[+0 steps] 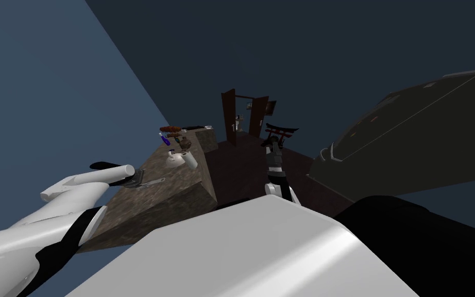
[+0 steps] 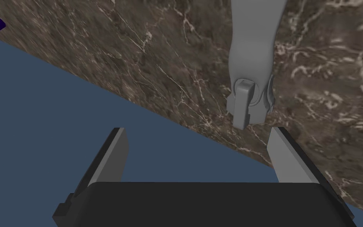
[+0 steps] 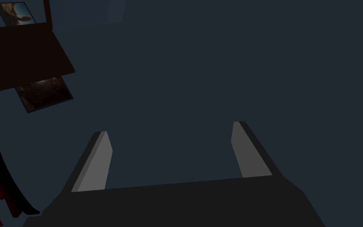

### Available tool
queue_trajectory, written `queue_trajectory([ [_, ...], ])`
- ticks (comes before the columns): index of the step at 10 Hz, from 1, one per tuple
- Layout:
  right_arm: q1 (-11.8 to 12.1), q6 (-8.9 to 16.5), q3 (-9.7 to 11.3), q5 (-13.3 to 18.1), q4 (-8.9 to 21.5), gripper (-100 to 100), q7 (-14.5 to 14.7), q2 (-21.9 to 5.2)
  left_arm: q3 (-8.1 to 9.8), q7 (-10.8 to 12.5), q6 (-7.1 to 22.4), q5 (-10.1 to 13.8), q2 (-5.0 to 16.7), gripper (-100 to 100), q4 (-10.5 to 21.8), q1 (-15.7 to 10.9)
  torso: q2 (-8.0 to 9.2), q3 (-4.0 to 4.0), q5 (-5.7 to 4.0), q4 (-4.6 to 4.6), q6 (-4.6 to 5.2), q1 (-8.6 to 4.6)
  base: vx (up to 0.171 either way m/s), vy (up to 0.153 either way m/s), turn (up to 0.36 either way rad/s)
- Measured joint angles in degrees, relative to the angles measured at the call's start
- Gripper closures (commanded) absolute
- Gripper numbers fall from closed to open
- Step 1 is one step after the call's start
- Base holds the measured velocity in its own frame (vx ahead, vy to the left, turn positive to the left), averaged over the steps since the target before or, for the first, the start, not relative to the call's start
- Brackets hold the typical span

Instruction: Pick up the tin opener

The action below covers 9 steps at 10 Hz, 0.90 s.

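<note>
Left gripper (image 2: 200,157): fingers apart, nothing between them, hovering at the edge of the brown marble counter (image 2: 169,59). The plain grey tin opener (image 2: 255,47) lies flat on the counter, just ahead of one fingertip and off the gripper's centre line. Its head end is nearest the gripper, handle running away, not touching. The other finger is over a blue surface beyond the counter edge. Right gripper (image 3: 169,157): fingers spread, empty, held out ahead mid-room.
</note>
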Motion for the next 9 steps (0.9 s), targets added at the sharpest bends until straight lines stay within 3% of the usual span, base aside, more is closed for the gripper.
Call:
queue_trajectory([
  [3,0.00,0.00,0.00,0.00,0.00,0,0.00,0.00,-0.04,-0.09,1.77,0.28,0.00,-100,3.46,-1.72,0.07,0.04,-0.01,0.02,0.00,-0.02,0.049,0.016,-0.010],
  [5,0.00,0.00,0.00,0.00,0.00,0,0.00,0.00,0.05,-0.12,4.24,0.62,-0.25,-100,7.76,-3.28,-0.13,-0.08,0.02,-0.03,0.00,0.07,0.096,0.027,-0.008],
  [6,0.00,0.00,0.00,0.00,0.00,0,0.00,0.00,0.19,0.58,5.78,0.66,-0.27,-100,6.87,-2.65,-0.10,-0.07,0.01,-0.03,0.00,0.04,0.071,0.017,0.000],
  [9,0.00,0.00,0.00,0.00,0.00,0,0.00,0.00,0.48,1.12,9.09,1.09,-0.60,-100,9.45,-3.14,-0.07,-0.05,0.01,-0.02,0.00,0.02,0.060,0.008,0.007],
])
